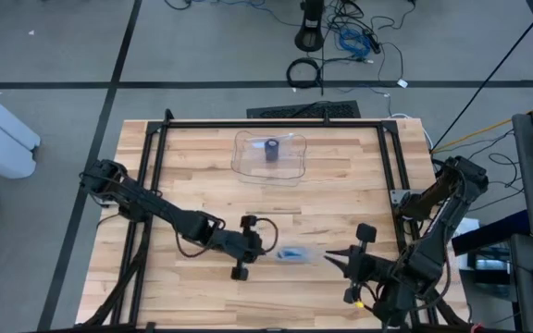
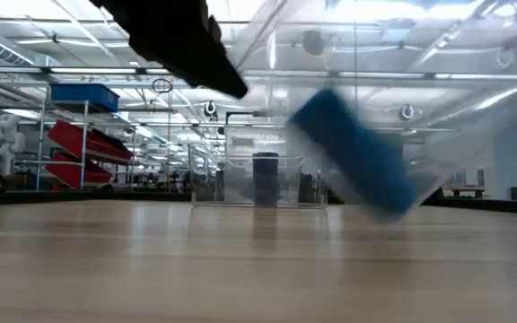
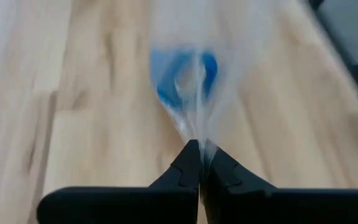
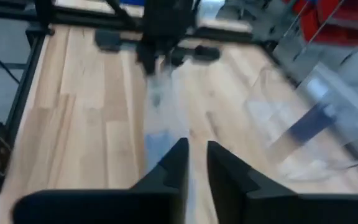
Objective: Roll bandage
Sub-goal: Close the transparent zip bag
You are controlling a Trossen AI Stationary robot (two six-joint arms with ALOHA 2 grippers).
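Claw count: 2. Left claw [image 1: 265, 248] is pinched fully closed on the edge of a clear bag [image 3: 194, 93], as seen in its wrist view, where the 2 fingers [image 3: 182, 174] meet on the film. Right claw [image 4: 196, 155] is held near the front right of the tabletop [image 1: 192, 166], pointed at the bag's other end; its fingers stand slightly parted, and whether film is caught between them cannot be told.

1 blue bandage [image 1: 291, 252] is seen inside the bag, between the 2 claws, near the tabletop's front centre. In the low view it is blurred and appears tilted [image 2: 353, 152]; it is held clear of the wood.

1 clear tray [image 1: 270, 155] is placed at the back centre, well apart from the claws, with 1 dark upright roll [image 1: 272, 150] in it.

The bag's outline is hard to make out in the high view. Much of the left arm is cut off at the top of the low view.
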